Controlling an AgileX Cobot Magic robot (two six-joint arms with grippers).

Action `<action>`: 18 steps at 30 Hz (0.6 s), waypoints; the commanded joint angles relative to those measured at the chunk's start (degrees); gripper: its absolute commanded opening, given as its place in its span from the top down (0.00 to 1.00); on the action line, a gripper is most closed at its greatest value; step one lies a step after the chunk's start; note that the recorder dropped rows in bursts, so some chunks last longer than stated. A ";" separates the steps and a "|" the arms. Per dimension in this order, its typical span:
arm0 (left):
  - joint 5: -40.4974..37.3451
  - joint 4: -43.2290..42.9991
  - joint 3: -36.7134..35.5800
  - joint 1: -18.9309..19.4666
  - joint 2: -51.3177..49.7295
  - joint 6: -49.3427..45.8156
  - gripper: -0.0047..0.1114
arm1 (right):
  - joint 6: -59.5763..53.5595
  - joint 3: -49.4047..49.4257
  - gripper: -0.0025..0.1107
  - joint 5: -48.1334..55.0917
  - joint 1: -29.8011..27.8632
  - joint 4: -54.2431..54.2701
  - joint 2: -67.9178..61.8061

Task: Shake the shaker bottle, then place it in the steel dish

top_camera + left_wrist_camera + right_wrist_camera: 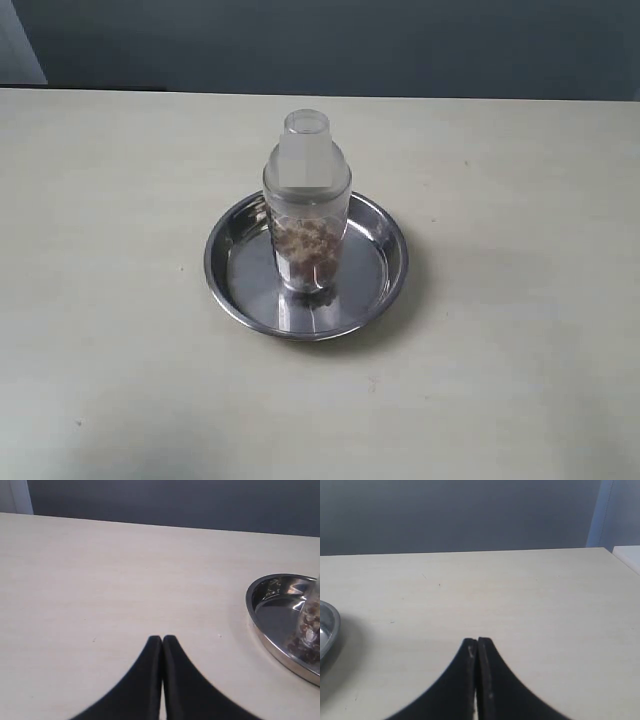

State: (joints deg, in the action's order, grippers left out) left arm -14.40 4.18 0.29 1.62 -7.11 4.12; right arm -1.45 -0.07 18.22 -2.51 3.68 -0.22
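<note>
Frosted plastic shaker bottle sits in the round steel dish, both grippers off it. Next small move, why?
Probably open the left gripper: it and the right gripper are shut over the table, and the frosted plastic shaker bottle stands upright, unheld, in the shiny round steel dish. Shut jaws cannot take it. If it was already shaken, which the pictures cannot show, nothing remains.
</note>
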 commanded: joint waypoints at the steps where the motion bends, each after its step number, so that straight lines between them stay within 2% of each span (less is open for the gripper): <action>1: 1.18 1.74 -0.29 0.07 0.50 -2.90 0.95 | -0.04 0.07 0.98 -0.75 -0.20 -0.17 0.22; 6: 1.18 1.91 -0.29 0.20 0.50 -4.58 0.95 | -0.04 0.07 0.98 -0.75 -0.20 -0.17 0.22; 13: 1.56 2.07 -0.29 3.19 1.03 -4.68 0.95 | -0.04 0.07 0.98 -0.75 -0.20 -0.17 0.22; 18: 1.68 2.15 -0.29 3.55 4.00 -4.68 0.95 | -0.04 0.07 0.98 -0.75 -0.20 -0.17 0.22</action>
State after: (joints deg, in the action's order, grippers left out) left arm -13.59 5.66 0.29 5.03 -4.84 -0.42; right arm -1.45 -0.07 18.22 -2.51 3.68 -0.22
